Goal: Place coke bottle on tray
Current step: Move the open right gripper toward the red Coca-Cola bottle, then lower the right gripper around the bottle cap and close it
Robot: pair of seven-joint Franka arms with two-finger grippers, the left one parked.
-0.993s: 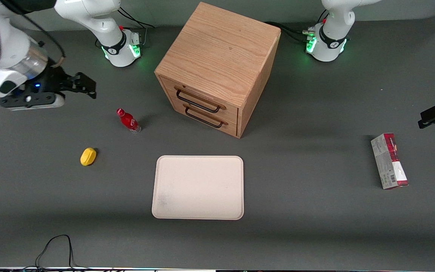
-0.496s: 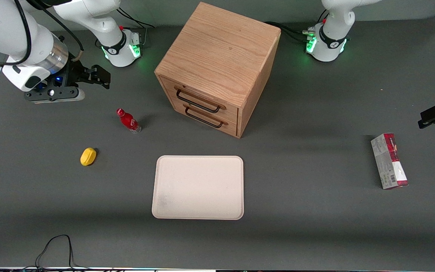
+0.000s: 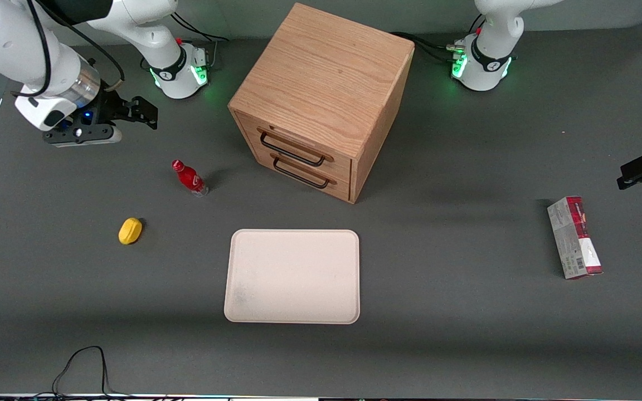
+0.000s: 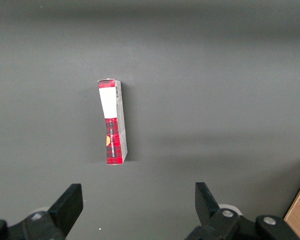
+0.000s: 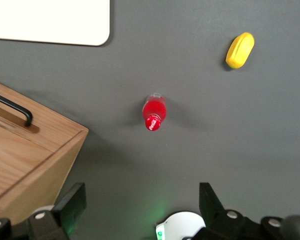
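Coke bottle [image 3: 189,177] is not held yet. Gripper [image 3: 144,113], fingers spread wide and empty, is hung well apart from it. It must be brought down over the bottle, then carried to the tray [image 3: 292,276].

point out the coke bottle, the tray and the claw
coke bottle [image 3: 189,179], front view, on its red body
tray [image 3: 293,277], front view, on its bare flat bottom
claw [image 3: 145,111], front view, between its open fingertips, above the table, nearer to the camera than the bottle

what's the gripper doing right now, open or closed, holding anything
Gripper: open and empty, up in the air, nearer to the front camera than the coke bottle standing on the table.
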